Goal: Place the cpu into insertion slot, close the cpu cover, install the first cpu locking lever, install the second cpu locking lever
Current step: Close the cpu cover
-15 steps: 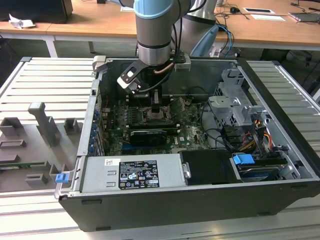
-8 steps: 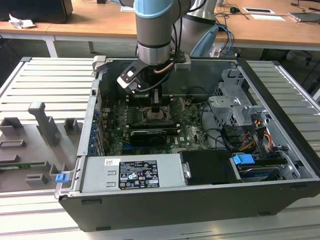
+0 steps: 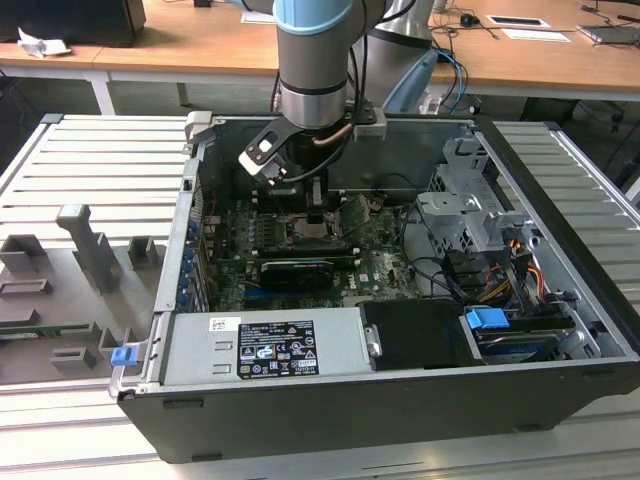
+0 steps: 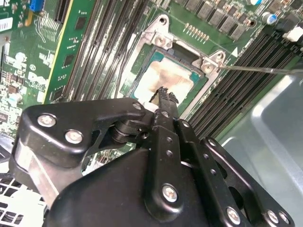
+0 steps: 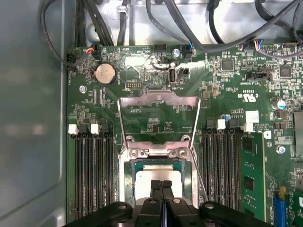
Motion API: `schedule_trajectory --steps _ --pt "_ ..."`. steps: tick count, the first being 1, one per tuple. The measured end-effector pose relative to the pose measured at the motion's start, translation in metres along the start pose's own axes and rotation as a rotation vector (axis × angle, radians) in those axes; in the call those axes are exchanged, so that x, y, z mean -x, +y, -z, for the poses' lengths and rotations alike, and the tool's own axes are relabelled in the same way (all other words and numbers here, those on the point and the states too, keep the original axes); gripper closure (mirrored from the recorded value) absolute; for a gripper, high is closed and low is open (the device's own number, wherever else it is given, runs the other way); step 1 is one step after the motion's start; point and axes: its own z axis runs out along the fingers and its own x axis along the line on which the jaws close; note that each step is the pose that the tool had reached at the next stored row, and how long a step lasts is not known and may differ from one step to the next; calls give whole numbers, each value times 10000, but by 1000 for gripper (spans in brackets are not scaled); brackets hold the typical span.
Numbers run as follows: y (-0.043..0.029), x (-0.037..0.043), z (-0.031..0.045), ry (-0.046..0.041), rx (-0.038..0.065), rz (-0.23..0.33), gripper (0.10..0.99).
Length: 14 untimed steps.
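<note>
- The fingers point(image 5: 155, 190) are clenched together, holding nothing, with their tips just over the cpu point(image 5: 144, 176).
- The cpu lies flat in the insertion slot point(image 5: 126, 176); any press should, I judge, be light and square.
- The cpu cover point(image 5: 158, 98) stands swung open.

You have cpu point(image 5: 158, 173) in insertion slot point(image 5: 124, 184), cpu cover point(image 5: 158, 100) lying open beyond its hinge, memory slots point(image 5: 92, 175) flanking both sides, gripper point(image 5: 161, 182) over cpu.
</note>
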Motion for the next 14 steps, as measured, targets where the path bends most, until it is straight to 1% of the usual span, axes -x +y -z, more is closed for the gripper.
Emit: schedule_trajectory --steps 2,3,5,8,9,10,14 --pt "11 -1 -1 -6 -9 0 980" --pt "12 -1 -1 -32 -9 2 980" --pt "11 -1 1 -35 -9 2 980" --pt "13 -2 36 -34 -8 3 980" --pt "16 -3 75 -33 -8 2 980" --pt "17 -3 89 -32 -8 2 980" --pt "24 -3 98 -32 -8 2 980"
